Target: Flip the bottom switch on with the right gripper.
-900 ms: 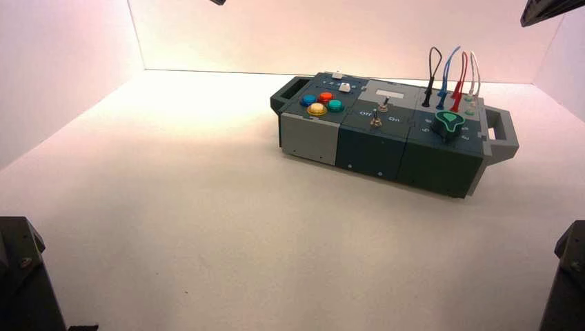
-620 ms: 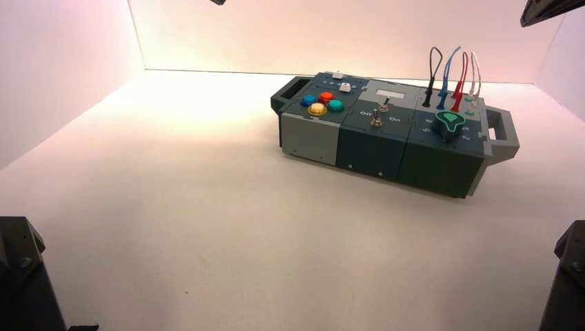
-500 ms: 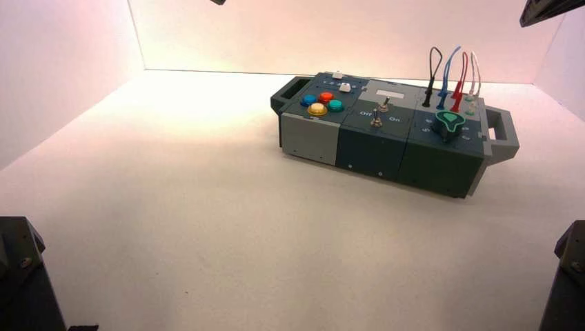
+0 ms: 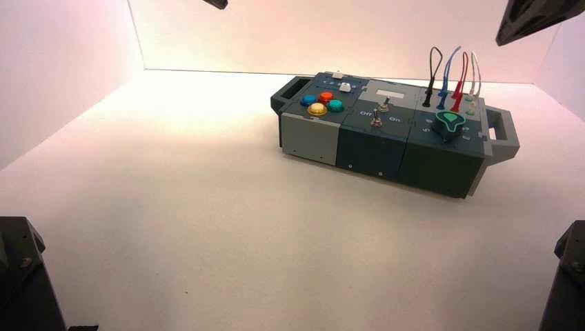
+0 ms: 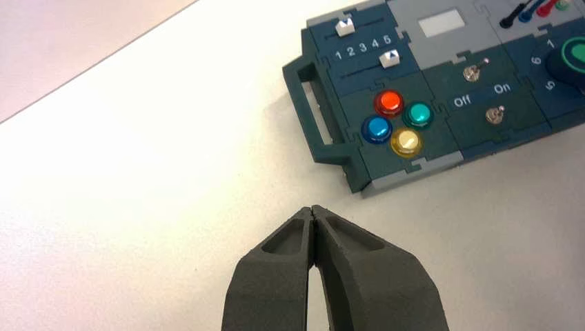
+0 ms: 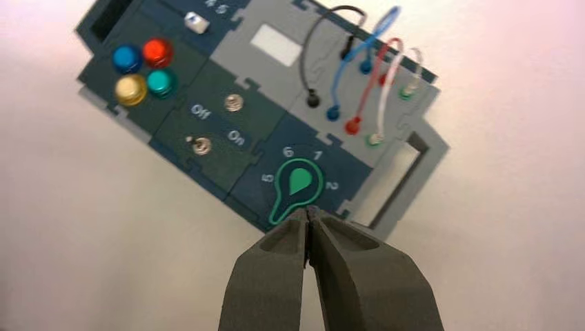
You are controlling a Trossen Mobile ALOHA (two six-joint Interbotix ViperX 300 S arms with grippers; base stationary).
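The dark grey, wedge-tipped right claw [image 6: 308, 210] hangs in the air, its two tapered fingers pressed together. Below it, on the pale smooth counter [image 4: 207, 227], sits the long dark-and-light-grey box [image 4: 372, 152]. To the claw's left in the high view, on the box's middle panel, is the small silver metal bottom switch [image 6: 201, 145], its lever apparently leaning to the "Off" side, though the right wrist view is a little poor there. Nearer the claw is the green-and-black pointer knob [image 6: 299, 183]. The dark grey left claw [image 5: 312, 210], also pressed together, waits off the box's left end
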